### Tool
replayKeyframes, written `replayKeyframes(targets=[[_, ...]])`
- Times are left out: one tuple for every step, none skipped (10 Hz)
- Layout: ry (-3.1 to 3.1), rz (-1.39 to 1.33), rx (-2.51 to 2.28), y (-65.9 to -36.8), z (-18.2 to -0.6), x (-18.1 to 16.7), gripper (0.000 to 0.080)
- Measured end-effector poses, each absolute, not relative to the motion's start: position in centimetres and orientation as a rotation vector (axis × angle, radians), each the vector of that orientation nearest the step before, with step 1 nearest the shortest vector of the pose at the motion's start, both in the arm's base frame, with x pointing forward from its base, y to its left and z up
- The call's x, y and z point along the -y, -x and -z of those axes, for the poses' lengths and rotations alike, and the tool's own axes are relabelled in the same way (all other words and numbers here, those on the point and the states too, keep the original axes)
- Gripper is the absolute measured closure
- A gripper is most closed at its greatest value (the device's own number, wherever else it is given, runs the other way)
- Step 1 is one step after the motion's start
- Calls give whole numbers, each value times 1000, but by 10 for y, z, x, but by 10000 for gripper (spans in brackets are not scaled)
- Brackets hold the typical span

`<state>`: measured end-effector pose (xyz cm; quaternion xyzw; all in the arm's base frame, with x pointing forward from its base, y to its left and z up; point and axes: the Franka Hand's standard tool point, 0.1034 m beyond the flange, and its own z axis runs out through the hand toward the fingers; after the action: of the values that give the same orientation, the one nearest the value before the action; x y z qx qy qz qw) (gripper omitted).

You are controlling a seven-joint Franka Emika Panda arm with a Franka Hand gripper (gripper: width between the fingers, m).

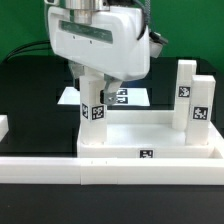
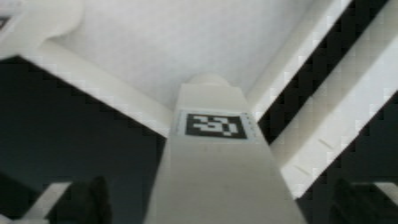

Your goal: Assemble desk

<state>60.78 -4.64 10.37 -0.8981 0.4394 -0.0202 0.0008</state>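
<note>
Exterior view: the tool (image 1: 92, 88) sits atop an upright leg (image 1: 93, 112) at the tray top (image 1: 150, 140) left corner; two legs (image 1: 193, 100) stand right. Wrist view: tagged leg (image 2: 217, 150) between the open fingers (image 2: 54, 200), though blurred.

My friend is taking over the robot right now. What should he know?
Gripper: opening around a leg, which stands upright at the desk top's corner on the exterior view's left.
Another leg already stands upright at the corner on the exterior view's right.
The desk top sits near the long white border wall.
Whether the left leg is fully seated cannot be told. One other leg stands at the right.
</note>
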Motion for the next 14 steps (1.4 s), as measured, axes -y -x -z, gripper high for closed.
replayKeyframes(targets=[[2911,57,-1203,-610,-106,46,156],[2975,59,-1037,-613,-109,45,156],[3024,65,-900,-615,-111,43,151],[3064,64,-759,-615,-111,41,151],[3087,63,-664,-615,-110,40,150],[3119,61,-502,-615,-110,39,150],[3138,60,-371,-614,-110,38,150],[3152,59,-251,-614,-110,38,150],[3160,57,-141,-614,-110,39,150],[3165,55,-72,-614,-110,39,150],[3171,55,73,-614,-110,40,150],[3172,51,186,-614,-110,41,150],[3169,49,256,-614,-110,41,150],[3158,46,402,-614,-110,42,150]])
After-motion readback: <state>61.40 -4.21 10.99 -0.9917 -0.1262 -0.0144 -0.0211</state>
